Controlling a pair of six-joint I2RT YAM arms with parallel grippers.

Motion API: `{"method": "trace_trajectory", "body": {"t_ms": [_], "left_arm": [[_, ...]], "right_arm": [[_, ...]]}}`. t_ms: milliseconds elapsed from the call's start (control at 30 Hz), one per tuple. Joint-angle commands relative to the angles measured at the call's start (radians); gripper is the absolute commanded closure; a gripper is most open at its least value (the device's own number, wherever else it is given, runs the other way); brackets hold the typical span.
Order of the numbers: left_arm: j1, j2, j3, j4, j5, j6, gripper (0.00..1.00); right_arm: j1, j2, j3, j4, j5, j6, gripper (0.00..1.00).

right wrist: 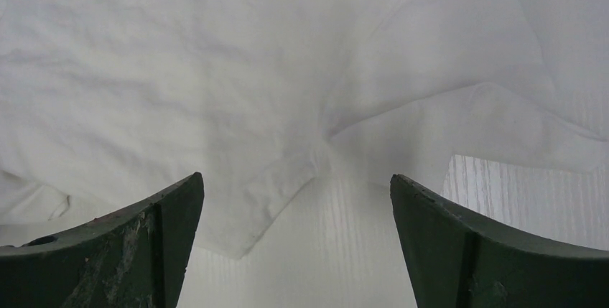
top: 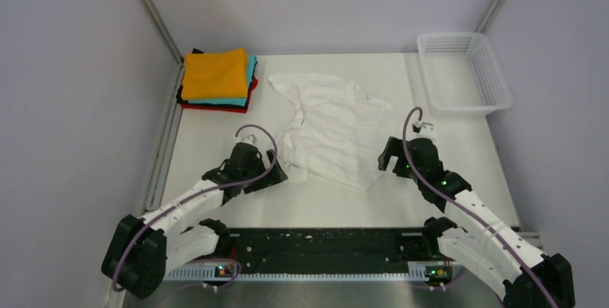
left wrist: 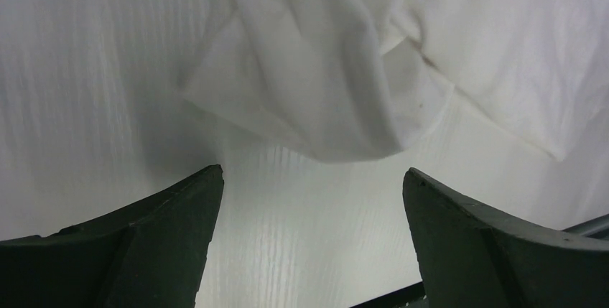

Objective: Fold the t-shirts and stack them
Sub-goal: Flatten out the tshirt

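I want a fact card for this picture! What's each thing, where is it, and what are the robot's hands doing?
white t-shirt: crumpled, unfolded, middle of the table
folded stack: orange on top, then teal, red, black; far left corner
basket: white mesh, far right corner
left gripper: open, just short of the shirt's near left edge
right gripper: open, at the shirt's near right edge, gripping nothing
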Motion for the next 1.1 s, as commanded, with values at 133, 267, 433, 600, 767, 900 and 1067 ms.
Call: {"method": "trace_trajectory", "body": {"t_ms": [133, 267, 433, 600, 767, 900, 1067], "left_arm": [[-0.122, -0.074, -0.103, 0.026, -0.083, -0.122, 0.01], [-0.123, -0.001, -0.114, 0.116, -0.17, -0.126, 0.02], [-0.114, 0.158, -0.03, 0.2, -0.279, -0.158, 0.25], [-0.077, 0.279, 0.064, 0.14, -0.348, -0.171, 1.0], [-0.067, 0.215, 0.052, 0.058, -0.409, -0.175, 1.0], [-0.066, 0.107, 0.063, -0.084, -0.477, -0.187, 1.0], [-0.065, -0.059, 0.062, -0.185, -0.53, -0.218, 1.0]], "right_arm": [[-0.006, -0.04, -0.054, 0.185, -0.002, 0.048, 0.01], [-0.006, 0.055, -0.049, 0.297, -0.082, 0.029, 0.01], [-0.003, 0.241, 0.012, 0.424, -0.176, 0.006, 0.03], [0.028, 0.488, 0.135, 0.524, -0.161, -0.048, 0.04], [0.034, 0.785, 0.331, 0.529, -0.167, -0.064, 0.08], [0.036, 0.922, 0.381, 0.51, -0.103, -0.018, 0.09], [0.035, 0.875, 0.258, 0.469, -0.026, 0.056, 0.09]]}}
